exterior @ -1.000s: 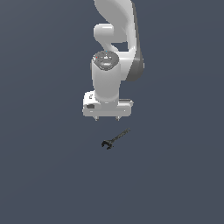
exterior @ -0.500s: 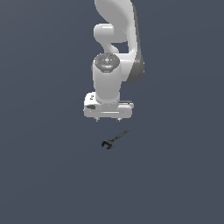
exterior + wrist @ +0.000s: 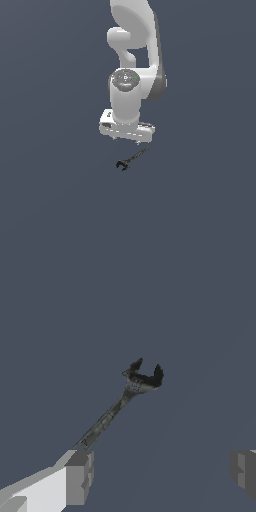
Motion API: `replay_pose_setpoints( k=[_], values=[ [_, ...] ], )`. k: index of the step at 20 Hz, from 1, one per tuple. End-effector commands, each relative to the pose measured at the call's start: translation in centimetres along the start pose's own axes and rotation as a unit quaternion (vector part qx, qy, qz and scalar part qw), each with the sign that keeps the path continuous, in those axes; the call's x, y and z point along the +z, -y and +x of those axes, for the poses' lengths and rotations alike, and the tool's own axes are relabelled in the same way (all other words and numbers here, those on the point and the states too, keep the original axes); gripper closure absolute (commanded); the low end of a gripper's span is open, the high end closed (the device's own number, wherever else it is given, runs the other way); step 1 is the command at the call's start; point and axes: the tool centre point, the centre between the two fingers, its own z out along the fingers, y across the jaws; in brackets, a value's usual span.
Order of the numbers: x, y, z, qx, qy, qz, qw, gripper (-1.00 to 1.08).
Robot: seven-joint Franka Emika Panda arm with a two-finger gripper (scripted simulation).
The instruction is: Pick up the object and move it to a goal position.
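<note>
**White arm poised above a small wrench on a bare grey floor**

In the exterior view the arm (image 3: pixel 134 65) comes down from twelve o'clock, its white links stacked almost straight, a grey band running along the side toward the exterior view's right. The round wrist joint faces the camera, and below it the broad white hand is held level. The gripper (image 3: pixel 127 139) points down, hanging just above the wrench (image 3: pixel 131 160) without touching it.

The wrench lies flat at about six o'clock from the hand, slanted, with its forked head toward seven o'clock and its thin handle running up toward one o'clock.

In the wrist view the fingers (image 3: pixel 79 477) stand spread wide, well apart, nothing between them. The end of the wrench's handle reaches the nearer finger pad, while the forked head (image 3: pixel 143 377) lies farther out; whether handle and pad touch cannot be told.

The surface (image 3: pixel 60 200) is a plain, even slate grey filling both views, with no edge, wall or room showing. No writing or label can be read anywhere; a small green dot sits on the wrist joint.
</note>
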Motion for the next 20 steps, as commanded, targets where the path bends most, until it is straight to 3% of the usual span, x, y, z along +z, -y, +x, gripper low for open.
replay_pose_setpoints(
  k=[1,10,20],
  values=[
    [0.7,0.4,0.1,0.032,0.0,0.002,0.9995,-0.92],
    [3.2,1.8,0.5,0.149,-0.002,0.006,0.9888,-0.92],
    [6.0,3.3,0.8,0.277,-0.004,0.009,0.9607,-0.92]
  ],
)
